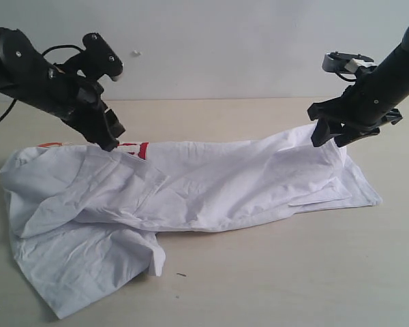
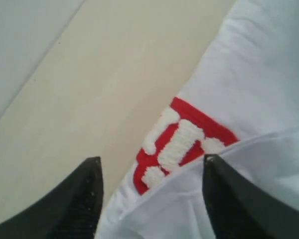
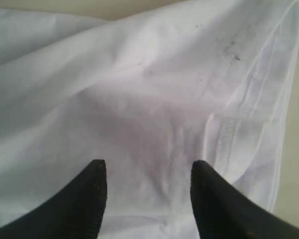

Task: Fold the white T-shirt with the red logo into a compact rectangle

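White cotton fills part of the exterior view. The white T-shirt lies on the table as a long rumpled band, its long axis running left to right. A loose flap spills toward the camera at the left end. A strip of the red logo shows along the far edge, otherwise covered by a fold.

We note the left gripper right at that strip, tips just over the cloth. The right gripper sits at the opposite end, where the fabric rises to meet its tips. Each arm is nearer its own end of the band. We judge the next fold turns on this, since both short ends are within reach. No container is in view.

Left wrist view: the left gripper has its jaws spread, nothing pinched. The red logo lies between and just beyond the tips, with a white fold crossing over it. Bare table lies to one side.

Right wrist view: the right gripper also has its jaws parted, over plain white T-shirt. A stitched hem runs just beside one finger. We cannot tell whether the tips touch the cloth.
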`<action>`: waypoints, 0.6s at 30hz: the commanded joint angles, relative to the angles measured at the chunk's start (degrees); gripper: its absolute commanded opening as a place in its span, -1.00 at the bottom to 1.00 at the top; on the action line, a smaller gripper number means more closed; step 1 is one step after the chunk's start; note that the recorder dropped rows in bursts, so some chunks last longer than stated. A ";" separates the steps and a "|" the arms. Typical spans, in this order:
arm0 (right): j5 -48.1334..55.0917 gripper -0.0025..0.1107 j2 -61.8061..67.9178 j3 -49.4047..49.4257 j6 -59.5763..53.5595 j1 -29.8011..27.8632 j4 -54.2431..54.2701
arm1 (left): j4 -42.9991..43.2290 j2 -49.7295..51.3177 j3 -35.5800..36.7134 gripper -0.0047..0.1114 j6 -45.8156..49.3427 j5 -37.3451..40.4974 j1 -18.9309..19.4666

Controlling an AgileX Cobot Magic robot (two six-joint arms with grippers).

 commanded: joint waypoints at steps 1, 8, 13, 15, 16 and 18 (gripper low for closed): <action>-0.29 -0.07 -0.04 -0.46 -0.32 -0.09 -0.17 | -0.96 -4.63 -0.17 -0.26 -5.43 11.51 -0.22; -2.04 -0.07 -0.04 -0.55 -0.32 -0.09 0.45 | 0.58 -20.89 16.57 -0.04 -14.27 23.11 -10.47; -1.38 -0.07 -0.04 -0.55 -0.32 -0.09 1.94 | 7.00 -22.54 28.63 0.10 -23.75 12.08 -18.09; -0.66 -0.07 -0.04 -0.55 -0.32 -0.09 2.51 | 9.65 -21.29 31.42 0.15 -26.46 7.71 -19.23; -0.52 -0.07 -0.04 -0.55 -0.32 -0.09 2.51 | 10.28 -20.64 32.19 0.17 -26.72 6.76 -19.73; -0.29 -0.07 -0.04 -0.55 -0.32 -0.09 2.51 | 10.32 -19.21 32.55 0.17 -26.90 6.13 -21.09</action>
